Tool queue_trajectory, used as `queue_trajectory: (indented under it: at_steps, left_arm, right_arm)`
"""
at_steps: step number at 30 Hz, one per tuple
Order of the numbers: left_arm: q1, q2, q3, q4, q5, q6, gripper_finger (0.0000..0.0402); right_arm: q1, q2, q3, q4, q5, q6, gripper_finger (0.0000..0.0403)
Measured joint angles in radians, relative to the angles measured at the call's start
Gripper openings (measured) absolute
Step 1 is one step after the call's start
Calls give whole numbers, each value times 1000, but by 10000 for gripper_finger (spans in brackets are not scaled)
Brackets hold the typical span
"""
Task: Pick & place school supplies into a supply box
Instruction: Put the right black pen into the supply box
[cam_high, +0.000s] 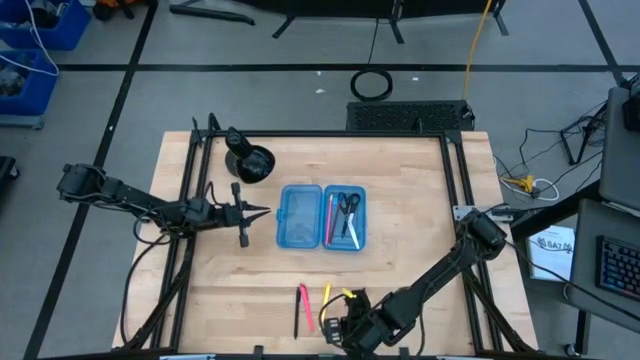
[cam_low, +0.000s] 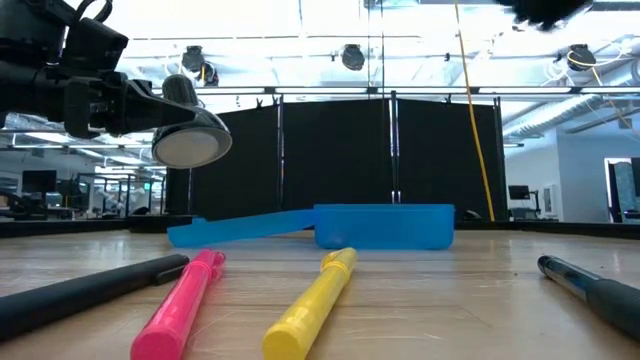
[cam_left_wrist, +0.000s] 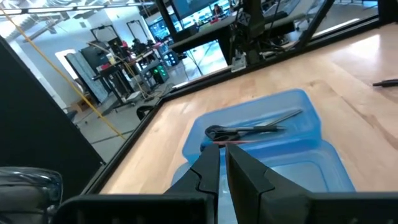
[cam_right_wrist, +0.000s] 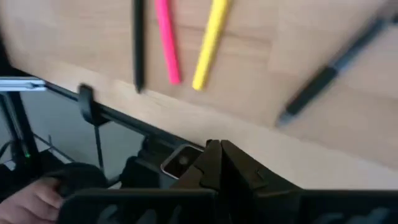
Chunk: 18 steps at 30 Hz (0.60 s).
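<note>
The blue pencil case (cam_high: 321, 216) is lying open in the middle of the table (cam_high: 420, 200), its two halves side by side. The half toward the right arm is holding the scissors (cam_high: 346, 205) along with a pink pen and a couple of other thin pens; the other half is looking bare. From the left wrist view the scissors (cam_left_wrist: 249, 129) are resting flat in the far half of the case (cam_left_wrist: 298, 118).

Down near the front edge, three pens are waiting on the wood: a black one (cam_high: 297, 316), a pink one (cam_high: 306, 306) and a yellow one (cam_high: 327, 298), lying close together, nearly parallel. The low view is picking up a fourth dark pen (cam_low: 590, 290) off to the side.

The right gripper (cam_high: 345, 325) is sitting low at the front edge just beside those pens, fingers (cam_right_wrist: 214, 163) pressed together, grasping nothing. The left gripper (cam_high: 262, 212) is hanging just beside the case's bare half, pointing at it, fingers (cam_left_wrist: 208, 168) closed with only a slit between them and empty.

A black round lamp (cam_high: 252, 163) is standing near the back left corner.
</note>
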Motion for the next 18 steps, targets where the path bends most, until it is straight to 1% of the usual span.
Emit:
queue_trajectory:
  at_steps: [2, 6, 9, 11, 14, 18]
  left_arm:
    - [0, 0, 0, 2, 3, 3, 31]
    - [0, 0, 0, 2, 3, 13, 31]
    - [0, 0, 0, 2, 3, 13, 31]
    - [0, 0, 0, 2, 3, 13, 31]
    - [0, 0, 0, 3, 3, 13, 31]
    - [0, 0, 0, 3, 2, 20, 31]
  right_arm:
    - [-4, 0, 0, 7, 23, -30, 17]
    - [-10, 0, 0, -33, 19, -53, 59]
    - [-9, 0, 0, -113, 11, 8, 95]
    - [-12, 0, 0, -169, -25, 54, 113]
    - [-27, 0, -6, -192, -76, 73, 124]
    - [-55, 0, -35, -189, -87, 70, 122]
